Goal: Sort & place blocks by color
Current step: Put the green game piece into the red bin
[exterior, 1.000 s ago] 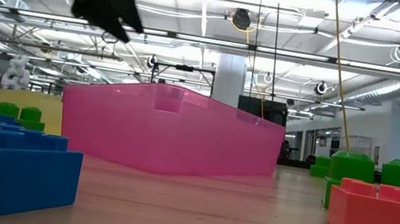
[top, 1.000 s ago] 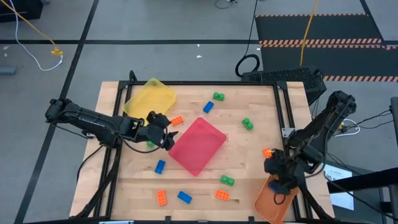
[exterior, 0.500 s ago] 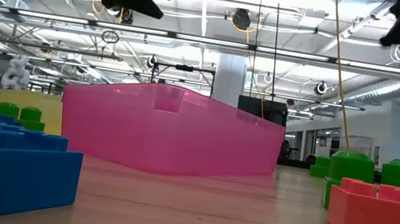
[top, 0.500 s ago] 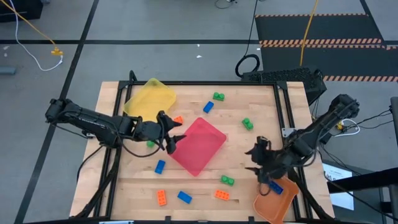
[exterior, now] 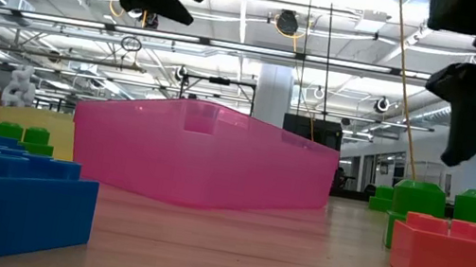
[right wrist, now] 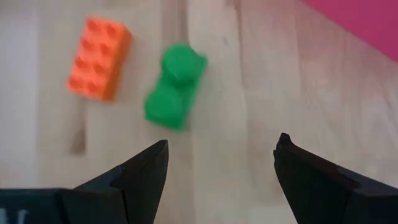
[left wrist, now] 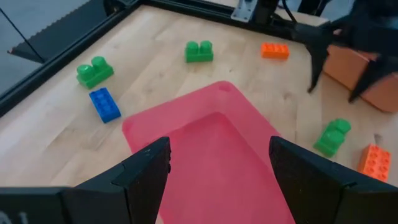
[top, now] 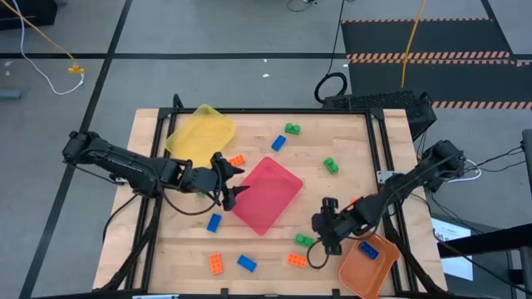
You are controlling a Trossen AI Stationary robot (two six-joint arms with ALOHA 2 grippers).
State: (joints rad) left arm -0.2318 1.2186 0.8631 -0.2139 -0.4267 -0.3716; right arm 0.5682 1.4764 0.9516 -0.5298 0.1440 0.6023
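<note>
Small studded blocks lie scattered on the wooden table: green (top: pixel 292 129), blue (top: pixel 278 143), orange (top: pixel 238 160), green (top: pixel 331 166), blue (top: pixel 214 222), orange (top: pixel 216 264), blue (top: pixel 246 263), orange (top: pixel 297 260). My right gripper (top: pixel 324 231) is open and hovers beside a green block (top: pixel 303 241), which the right wrist view shows as the green block (right wrist: pixel 176 85) next to an orange block (right wrist: pixel 98 57). My left gripper (top: pixel 230 184) is open and empty over the left edge of the pink-red tray (top: pixel 270 199). A blue block (top: pixel 371 249) lies in the orange tray (top: pixel 366 270).
The yellow tray (top: pixel 199 131) sits at the far left and the orange tray at the near right corner. A green block (top: pixel 199 193) lies under my left arm, and an orange block (top: pixel 357 202) beside my right arm. Bare wood shows near the pink-red tray's near side.
My right gripper has left the orange tray and swung toward the table's left, dropping low beside the green block near the near edge. A blue block now shows in the orange tray. My left gripper has edged toward the pink-red tray and its fingers have stayed open.
</note>
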